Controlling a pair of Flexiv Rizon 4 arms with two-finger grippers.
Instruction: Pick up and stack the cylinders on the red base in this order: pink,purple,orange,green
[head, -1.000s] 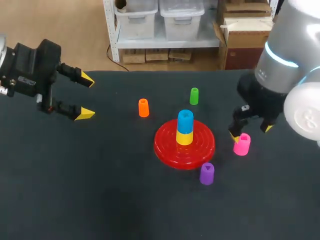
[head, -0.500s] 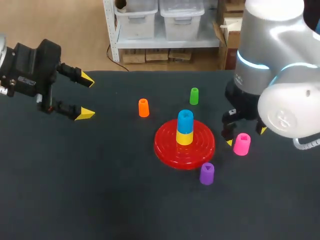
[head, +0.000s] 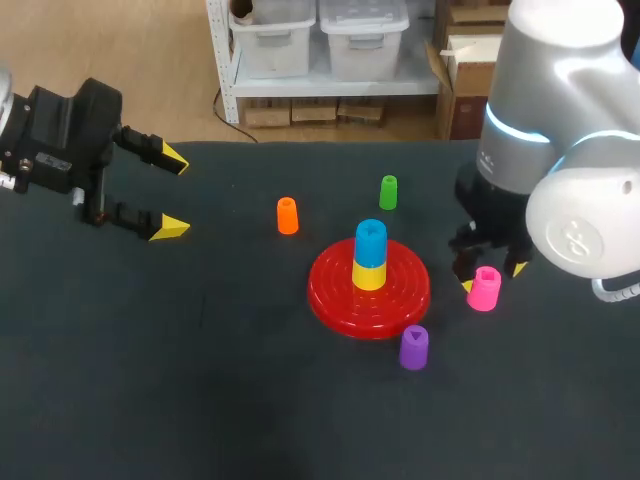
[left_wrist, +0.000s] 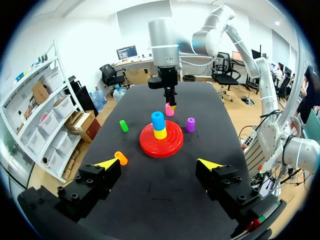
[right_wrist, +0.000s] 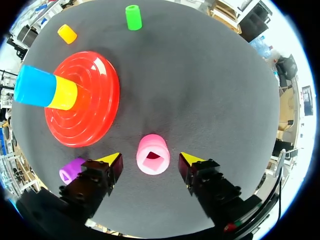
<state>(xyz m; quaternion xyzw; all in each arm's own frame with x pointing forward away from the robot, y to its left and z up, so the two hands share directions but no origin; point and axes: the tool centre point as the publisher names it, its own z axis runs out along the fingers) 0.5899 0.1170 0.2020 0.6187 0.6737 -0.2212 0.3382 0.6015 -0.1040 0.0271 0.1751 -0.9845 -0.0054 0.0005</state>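
The red base (head: 330, 300) carries a yellow cylinder (head: 369, 276) with a blue one (head: 371, 242) on top. To its right the pink cylinder (head: 485, 289) stands upright on the table. My right gripper (head: 490, 277) straddles it. In the right wrist view the pink cylinder (right_wrist: 152, 154) sits between the open fingers of my right gripper (right_wrist: 150, 160), with a gap on each side. The purple cylinder (head: 414, 347) stands in front of the base, the orange one (head: 287, 215) and the green one (head: 388, 191) behind it. My left gripper (head: 165, 193) hangs open and empty at the far left.
In the left wrist view my left gripper (left_wrist: 159, 163) is well short of the red base (left_wrist: 161, 142), with the orange cylinder (left_wrist: 120, 158) just ahead of one finger. Dark table mat (head: 200, 380) lies bare at the front left.
My right gripper has sunk around the pink cylinder and its fingers have drawn closer together. The left arm and all cylinders have stayed put.
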